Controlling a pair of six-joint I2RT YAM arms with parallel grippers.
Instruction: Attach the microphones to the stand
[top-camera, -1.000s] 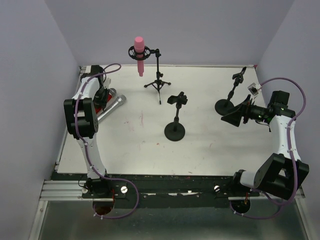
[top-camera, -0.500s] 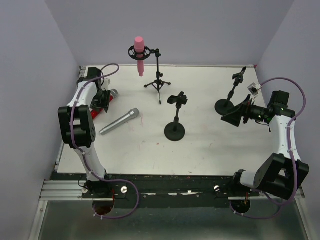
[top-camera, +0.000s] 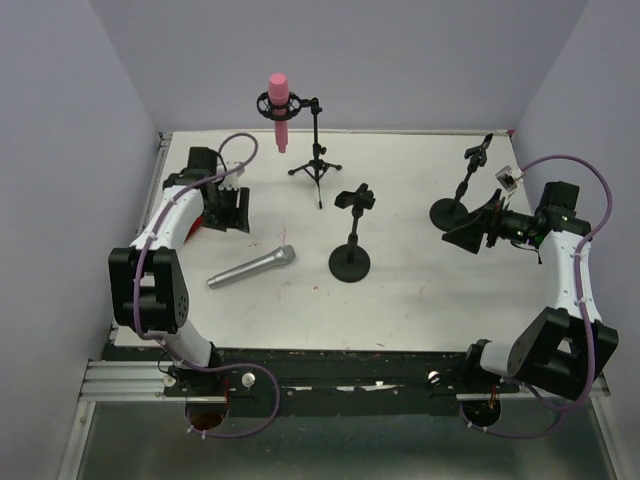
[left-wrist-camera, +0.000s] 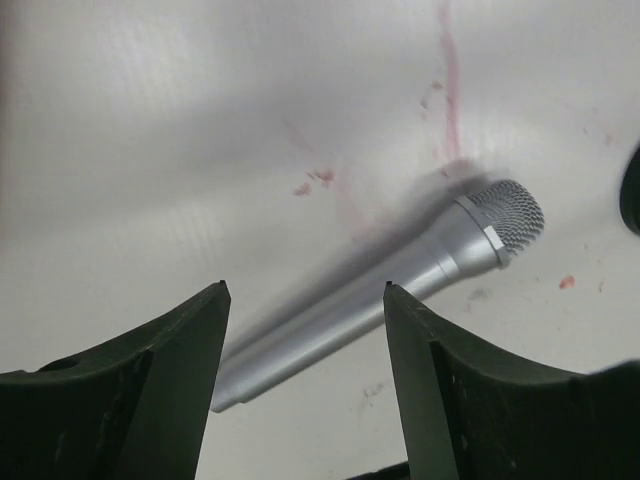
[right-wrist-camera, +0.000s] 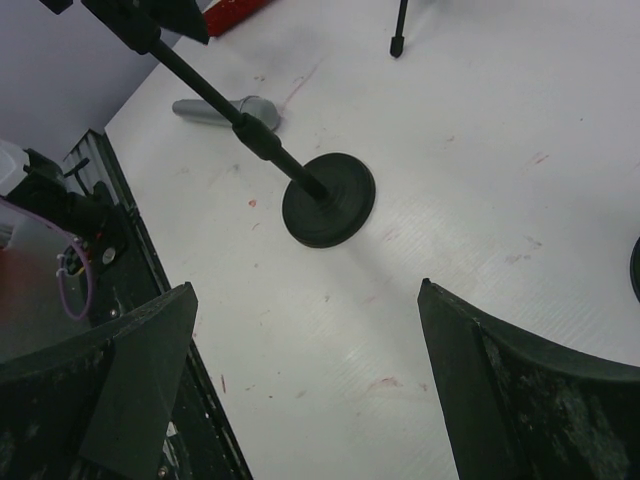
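Observation:
The pink microphone (top-camera: 278, 108) stands upright in the clip of the tripod stand (top-camera: 317, 150) at the back. Left of centre, the silver-grey microphone (top-camera: 251, 268) lies flat on the table, mesh head to the right; the left wrist view shows it (left-wrist-camera: 400, 285) beyond the fingers. My left gripper (top-camera: 232, 210) (left-wrist-camera: 305, 286) hovers behind it, open and holding nothing. The red microphone (right-wrist-camera: 235, 12) lies by the left arm, mostly hidden. My right gripper (top-camera: 470, 228) (right-wrist-camera: 307, 284) is wide open at the right, holding nothing.
Two round-base stands carry no microphone: one mid-table (top-camera: 351, 262) (right-wrist-camera: 328, 198) and one at the right back (top-camera: 452, 212), just beside my right gripper. The tripod's legs (top-camera: 318, 172) spread at the back. Purple walls close in left and right.
The silver-grey microphone has slid toward the front and right across the table. My left gripper has swung right from the back-left corner, and its fingers have opened wider. The right arm is still.

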